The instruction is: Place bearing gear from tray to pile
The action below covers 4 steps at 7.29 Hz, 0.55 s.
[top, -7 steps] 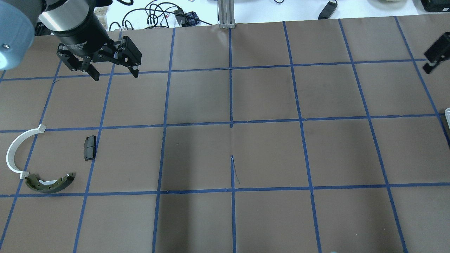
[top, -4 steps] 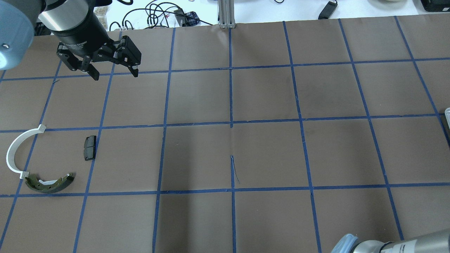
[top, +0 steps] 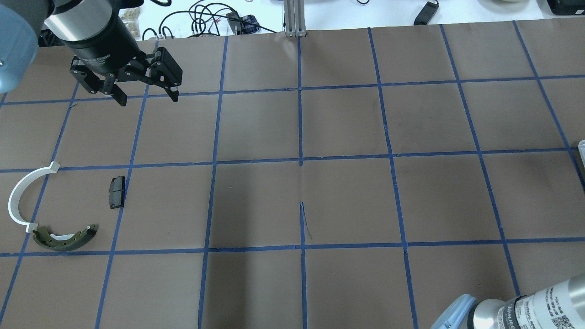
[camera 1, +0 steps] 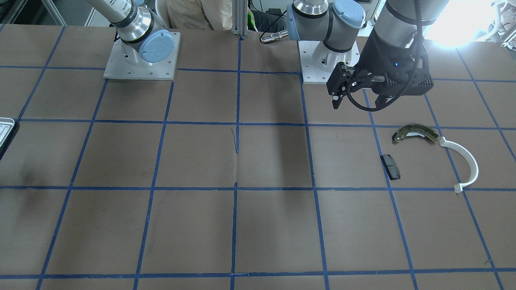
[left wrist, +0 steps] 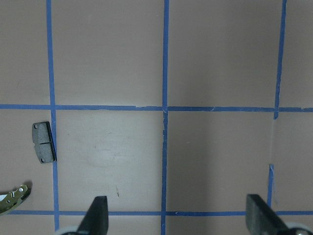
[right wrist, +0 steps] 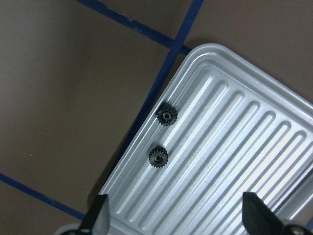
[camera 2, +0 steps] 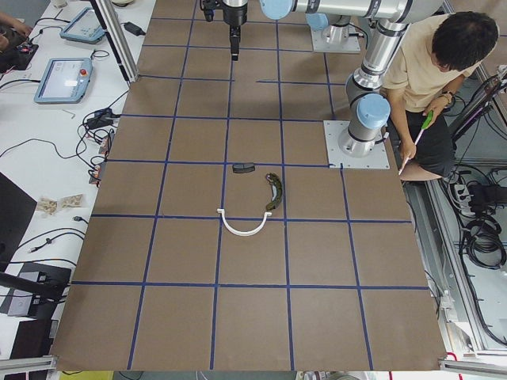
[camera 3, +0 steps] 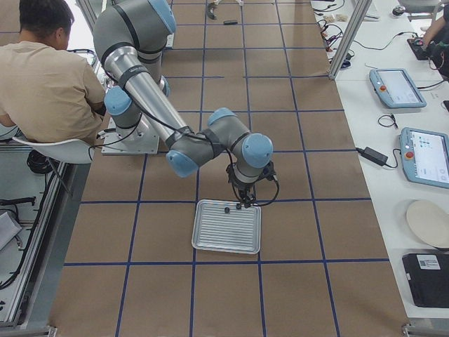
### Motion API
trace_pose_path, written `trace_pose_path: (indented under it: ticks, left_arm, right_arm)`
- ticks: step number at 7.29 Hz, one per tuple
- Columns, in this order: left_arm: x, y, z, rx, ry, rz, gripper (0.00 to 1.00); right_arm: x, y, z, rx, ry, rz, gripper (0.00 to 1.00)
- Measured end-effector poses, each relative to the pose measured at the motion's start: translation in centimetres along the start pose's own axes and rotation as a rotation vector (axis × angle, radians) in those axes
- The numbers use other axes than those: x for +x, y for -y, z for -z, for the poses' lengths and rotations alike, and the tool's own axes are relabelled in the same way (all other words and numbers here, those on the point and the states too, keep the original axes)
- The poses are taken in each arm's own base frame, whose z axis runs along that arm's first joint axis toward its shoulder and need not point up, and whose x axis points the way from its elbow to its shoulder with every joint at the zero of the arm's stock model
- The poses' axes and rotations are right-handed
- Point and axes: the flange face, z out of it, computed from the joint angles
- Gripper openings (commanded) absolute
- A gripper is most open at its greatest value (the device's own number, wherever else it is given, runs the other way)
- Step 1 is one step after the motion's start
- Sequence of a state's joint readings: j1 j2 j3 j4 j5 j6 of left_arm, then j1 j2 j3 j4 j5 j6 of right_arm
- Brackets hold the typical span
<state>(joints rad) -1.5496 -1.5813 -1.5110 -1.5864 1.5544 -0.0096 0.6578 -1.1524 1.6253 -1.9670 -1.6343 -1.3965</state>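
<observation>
Two small black bearing gears [right wrist: 167, 115] [right wrist: 158, 157] lie near the corner of the ribbed silvery tray [right wrist: 234, 147]. My right gripper [right wrist: 176, 215] is open and empty just above them. The exterior right view shows it [camera 3: 243, 203] over the tray's [camera 3: 226, 235] far edge. The pile lies far off on my left: bronze brake shoe [top: 64, 238], white arc [top: 18, 196], black pad [top: 117, 192]. My left gripper [top: 144, 97] is open and empty, held high beyond the pile. Its wrist view [left wrist: 178, 218] shows the pad [left wrist: 44, 142].
Only the tray's rim [top: 581, 146] shows at the overhead view's right edge. My right arm's elbow [top: 516, 310] fills the bottom right corner. A person [camera 3: 42, 77] sits by the robot bases. An aluminium post [top: 295, 18] and cables stand at the back.
My right gripper has left the overhead view's top right edge, and the right arm's elbow has come in at the bottom right. My left gripper has hardly moved.
</observation>
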Motion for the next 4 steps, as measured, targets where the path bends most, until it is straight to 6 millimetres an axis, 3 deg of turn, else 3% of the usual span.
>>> trace_pose_path:
  ticks: [2,4]
  left_arm:
    - [0.0,-0.4,-0.3,-0.006,-0.001,0.002,1.00]
    - [0.1,-0.6,-0.3,-0.006,-0.005,0.002,1.00]
  right_arm:
    - [-1.0,-1.4,-5.0,0.012,-0.025,0.006,0.89]
    - [-1.0,-2.1,-7.5,0.041,-0.035,-0.013,0.89]
